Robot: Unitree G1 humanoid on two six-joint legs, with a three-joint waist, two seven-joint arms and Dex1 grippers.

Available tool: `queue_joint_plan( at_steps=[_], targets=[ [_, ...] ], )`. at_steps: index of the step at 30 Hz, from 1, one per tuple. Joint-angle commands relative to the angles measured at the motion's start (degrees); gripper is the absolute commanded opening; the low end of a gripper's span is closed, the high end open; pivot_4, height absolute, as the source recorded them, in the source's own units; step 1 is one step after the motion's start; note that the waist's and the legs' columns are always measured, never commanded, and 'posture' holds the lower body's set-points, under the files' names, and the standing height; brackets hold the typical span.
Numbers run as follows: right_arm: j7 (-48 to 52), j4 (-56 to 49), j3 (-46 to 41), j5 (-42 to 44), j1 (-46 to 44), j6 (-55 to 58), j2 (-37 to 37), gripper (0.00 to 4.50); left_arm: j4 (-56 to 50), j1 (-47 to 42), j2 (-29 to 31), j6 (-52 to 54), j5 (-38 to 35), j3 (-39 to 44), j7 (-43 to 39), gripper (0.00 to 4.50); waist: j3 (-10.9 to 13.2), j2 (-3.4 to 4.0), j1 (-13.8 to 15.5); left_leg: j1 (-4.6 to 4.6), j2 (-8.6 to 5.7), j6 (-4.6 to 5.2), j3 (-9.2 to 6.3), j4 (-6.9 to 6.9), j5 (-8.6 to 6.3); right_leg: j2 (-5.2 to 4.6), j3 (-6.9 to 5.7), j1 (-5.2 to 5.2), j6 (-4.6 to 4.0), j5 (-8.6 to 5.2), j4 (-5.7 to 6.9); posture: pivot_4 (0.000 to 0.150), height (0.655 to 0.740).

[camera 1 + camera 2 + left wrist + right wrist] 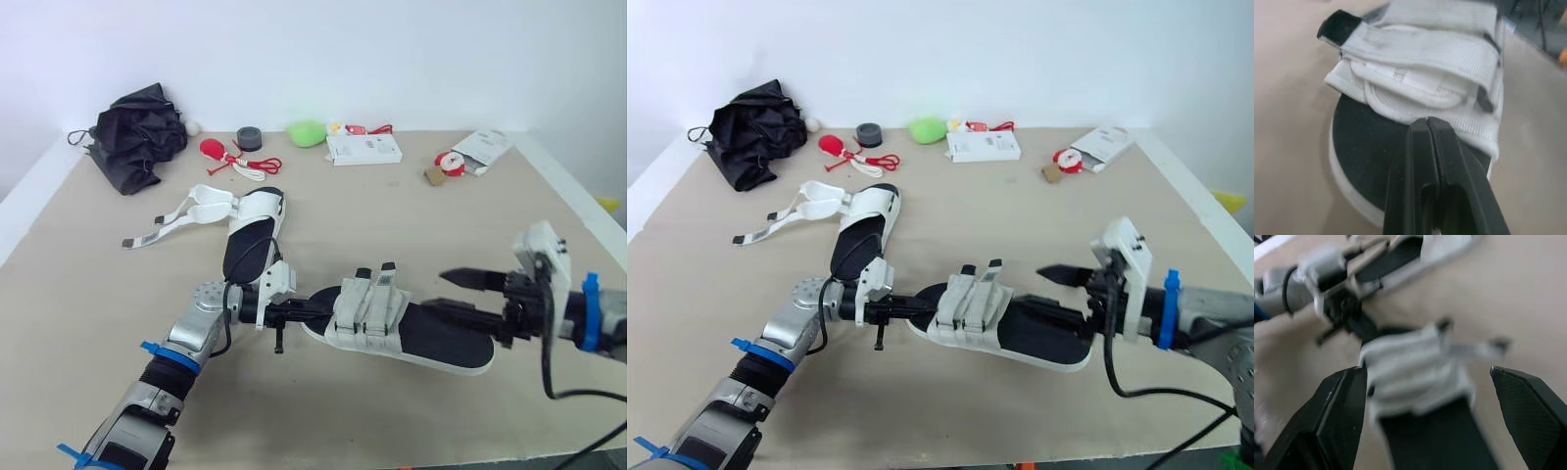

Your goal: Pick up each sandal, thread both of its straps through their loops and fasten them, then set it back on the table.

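**Grip the near sandal cleanly, then move to the far one**

The near sandal [446,338] lies flat on the table [88,284], toe to the left and heel to the right. Both of its straps [370,305] are folded across the upper, with their black tips pointing to the far side. I judge this one to be threaded and fastened, though the pictures do not show how firmly the straps are pressed down.

The left end effector [1427,122] has its two fingers pressed together with nothing between them. It sits at the toe, over the black footbed.

The right end effector [438,291] is spread wide at the heel end, with both fingers well above the sandal.

The step in hand looks like the right end effector's approach to grip the near sandal. To do it well:
- Bring the right arm down to the near sandal, keeping the fingers wide so that neither catches the heel rim, then close them on it.
- Later, lift the left tip up before pulling away, since a sideways drag could slide the sandal or snag a strap end.

Just beyond the left arm lies the second sandal [250,235]. Its straps [191,208] hang open and trail to the left, so it needs the same work next. Taking it by the sole rather than by the loose straps would be safer.

At the far edge, well apart from both sandals, are a black folded umbrella [142,132] and a white box [362,149].
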Motion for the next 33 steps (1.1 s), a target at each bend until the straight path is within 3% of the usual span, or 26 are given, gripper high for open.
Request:
queue_joint_plan(
  at_steps=[1,9,14,22,26,28,31,33],
  targets=[
    [2.4,-4.0,-0.6,0.0,5.0,-3.3,-2.4,4.32,-6.8,-1.4,1.5,7.8,-5.1,2.9,0.0,0.0,0.3,0.07,-0.1,-0.03,0.0,0.0,0.04,0.0,0.0,0.03,0.05,-0.04,0.0,0.0,0.0,0.15,0.74],
    [0.0,-6.2,10.5,-7.3,13.4,-10.2,-2.8,4.32,-18.2,-0.8,9.3,19.0,-13.3,7.8,-2.3,0.0,0.7,-0.2,0.2,-0.23,-0.05,-0.11,-0.16,0.06,-0.04,0.51,0.2,-0.1,0.24,-0.15,0.02,0.15,0.74],
    [-2.9,-5.0,17.7,-6.9,9.1,-11.2,0.8,4.32,-23.1,4.4,16.9,18.6,-15.3,10.6,-6.3,0.0,1.0,-0.22,0.0,-0.19,0.02,-0.28,-0.2,0.09,0.01,0.58,0.24,-0.08,0.26,-0.14,0.02,0.15,0.74],
    [-7.3,-2.9,24.1,-7.5,2.7,-10.9,4.4,4.32,-25.3,10.0,19.9,16.0,-14.7,12.9,-6.1,0.0,1.2,-0.12,0.5,-0.19,0.08,-0.51,-0.29,0.13,0.16,0.65,0.18,-0.09,0.06,-0.05,0.16,0.15,0.74],
    [-8.7,1.1,26.1,-10.1,2.6,-12.5,5.3,3.36,-27.0,12.2,20.0,16.2,-16.9,15.1,-4.7,0.0,1.2,-0.1,0.4,-0.16,0.1,-0.52,-0.27,0.14,0.16,0.68,0.21,-0.09,0.03,-0.03,0.21,0.15,0.74],
    [-8.6,2.0,27.0,-10.7,3.0,-12.9,5.4,2.41,-27.3,12.8,19.9,16.0,-17.1,16.0,-3.9,0.0,1.2,-0.11,0.4,-0.13,0.12,-0.54,-0.27,0.17,0.18,0.69,0.22,-0.07,-0.01,-0.02,0.27,0.15,0.74],
    [-8.4,2.5,28.0,-10.8,3.6,-13.5,5.7,1.69,-27.9,13.8,19.6,15.8,-17.8,17.4,-2.7,0.0,1.2,-0.11,0.4,-0.06,0.12,-0.54,-0.26,0.2,0.21,0.68,0.22,-0.04,-0.01,-0.02,0.38,0.15,0.74],
    [-8.2,2.3,28.1,-10.1,3.9,-13.7,6.1,0.94,-28.8,14.6,19.0,16.2,-18.8,18.4,-1.6,0.0,1.2,-0.15,0.4,0.12,0.12,-0.54,-0.21,0.22,0.22,0.67,0.29,0.05,-0.05,-0.05,0.54,0.15,0.74]
  ],
)
